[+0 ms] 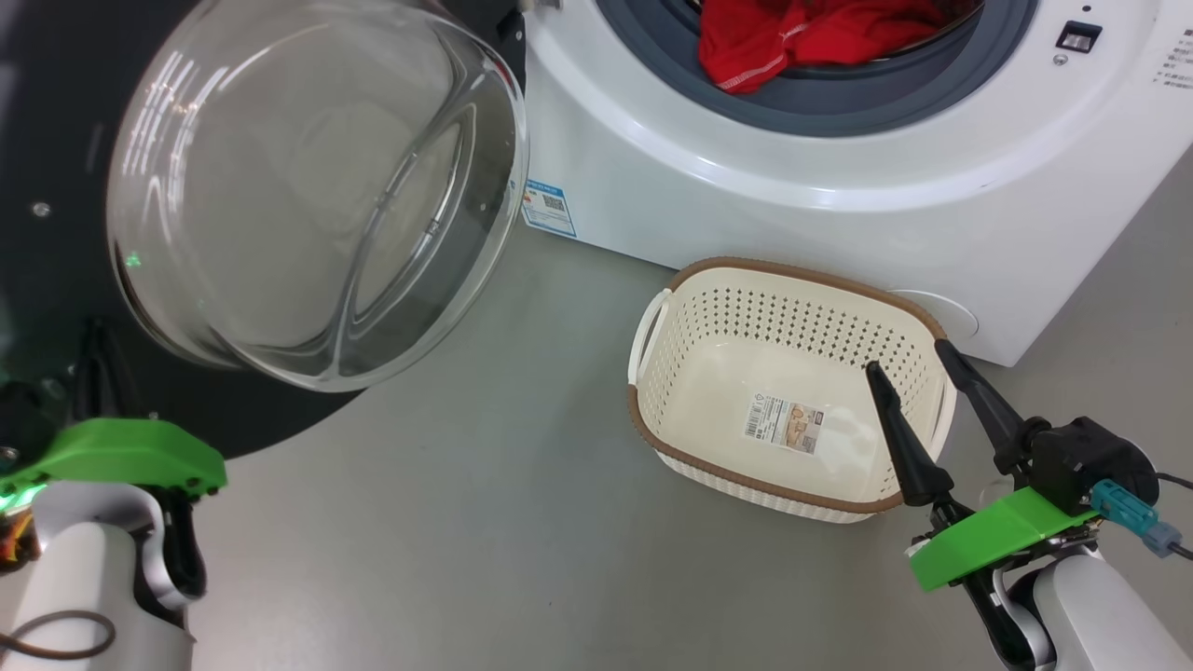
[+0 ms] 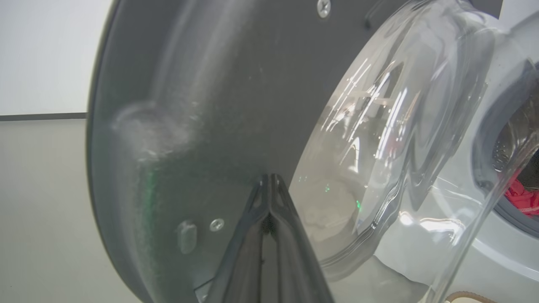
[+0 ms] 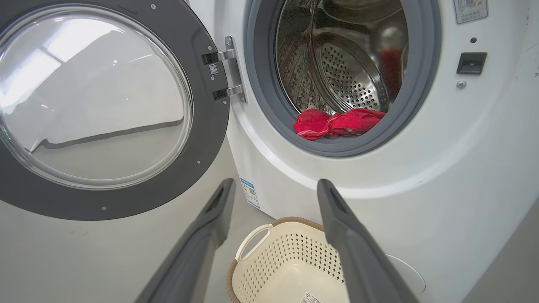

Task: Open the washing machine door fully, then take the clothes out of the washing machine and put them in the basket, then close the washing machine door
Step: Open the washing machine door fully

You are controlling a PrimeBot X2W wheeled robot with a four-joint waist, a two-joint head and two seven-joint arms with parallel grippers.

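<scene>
The washing machine door point(image 1: 308, 186) is swung wide open to the left, its glass bowl bulging toward me. My left gripper point(image 2: 269, 179) is shut with nothing in it, its tips close against the door's black inner rim point(image 2: 202, 126); I cannot tell whether they touch. The washing machine point(image 1: 746, 186) shows its grey ring and steel drum point(image 3: 349, 71). Red clothes point(image 1: 811, 37) lie at the drum's front lip, clothes point(image 3: 337, 124) resting on the rubber ring. The basket point(image 1: 652, 438) stands empty on the floor in front of the machine. My right gripper point(image 1: 909, 357) hangs open over the basket's right rim.
Grey floor point(image 1: 485, 522) spreads between the open door and the basket. The door's hinge point(image 3: 229, 69) sits at the left of the opening. A latch slot point(image 3: 470, 63) is on the right of the machine's front, and a blue label point(image 1: 548, 207) low on its left.
</scene>
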